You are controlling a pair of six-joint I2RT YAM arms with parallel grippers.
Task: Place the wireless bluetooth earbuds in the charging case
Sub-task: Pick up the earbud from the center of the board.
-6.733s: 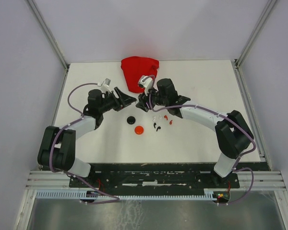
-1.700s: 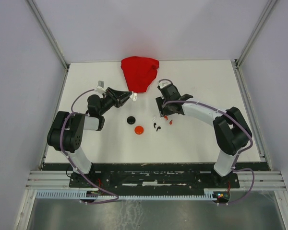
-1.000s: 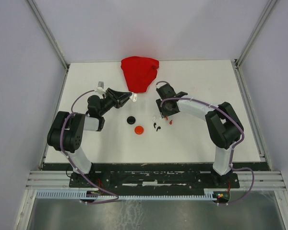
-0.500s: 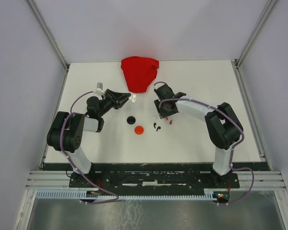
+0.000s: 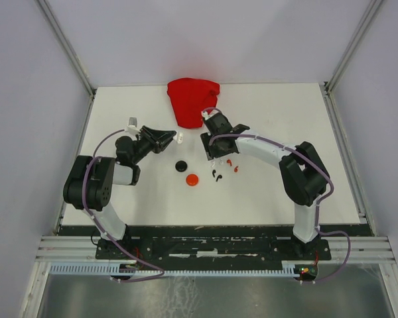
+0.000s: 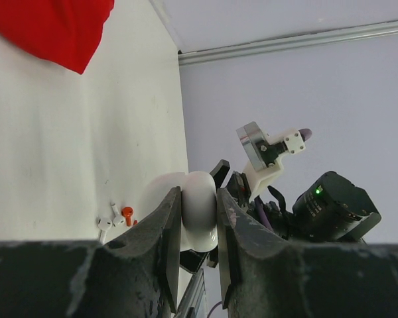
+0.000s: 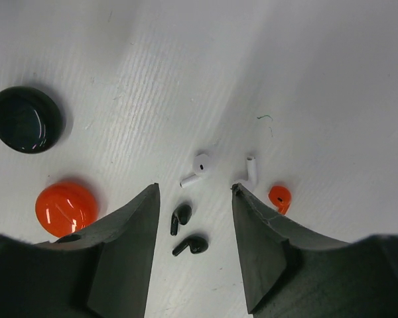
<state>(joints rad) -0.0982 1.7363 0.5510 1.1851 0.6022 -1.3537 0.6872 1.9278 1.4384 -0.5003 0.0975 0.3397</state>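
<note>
A white charging case (image 6: 200, 222) is pinched between the fingers of my left gripper (image 6: 198, 196), which is shut on it and held above the table at left centre (image 5: 174, 138). My right gripper (image 7: 196, 189) hangs open over the loose earbuds, touching none. Between and beyond its fingers lie two white earbuds (image 7: 200, 163) (image 7: 252, 170), two black earbuds (image 7: 180, 216) (image 7: 194, 246) and a red earbud (image 7: 279, 197). From above, this cluster (image 5: 217, 173) lies just in front of the right gripper (image 5: 211, 150).
A round black case (image 7: 25, 119) and a round red case (image 7: 65, 207) lie closed left of the earbuds, black (image 5: 180, 165) and red (image 5: 192, 179) in the top view. A red cloth (image 5: 193, 99) lies at the table's far edge.
The right gripper has come lower, slightly right and toward the arm bases, staying open above the earbuds. The left gripper has drifted a little left and now holds the white case.
</note>
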